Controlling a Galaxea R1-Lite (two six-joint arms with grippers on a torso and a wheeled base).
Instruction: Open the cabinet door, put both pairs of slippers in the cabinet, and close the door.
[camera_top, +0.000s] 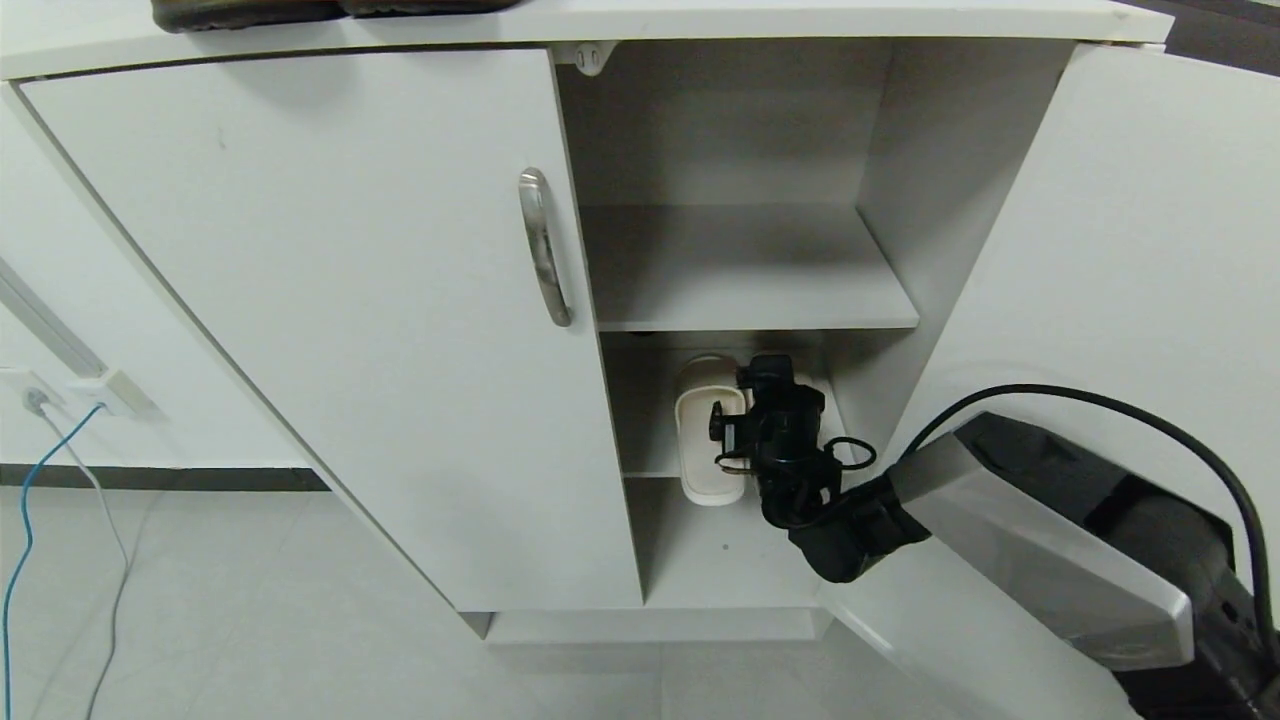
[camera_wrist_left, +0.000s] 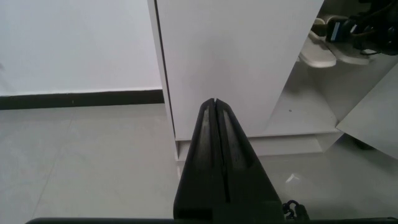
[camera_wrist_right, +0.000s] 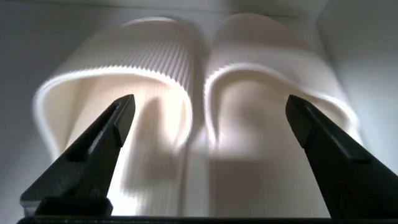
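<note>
On the lower shelf (camera_top: 650, 445), two cream ribbed slippers (camera_top: 705, 445) sit side by side; right gripper (camera_wrist_right: 209, 104) gapes empty before them, left gripper (camera_wrist_left: 214, 102) pressed closed.

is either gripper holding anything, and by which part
Nothing is held. The right gripper is open, facing the pair of cream ribbed foam slippers; the left gripper is shut on nothing.

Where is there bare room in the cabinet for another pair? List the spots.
The upper shelf, between the closed left door and the right wall, is bare. So is the cabinet floor below the lower shelf. The lower shelf is crowded: white slippers sit there with the open right hand at them.
</note>
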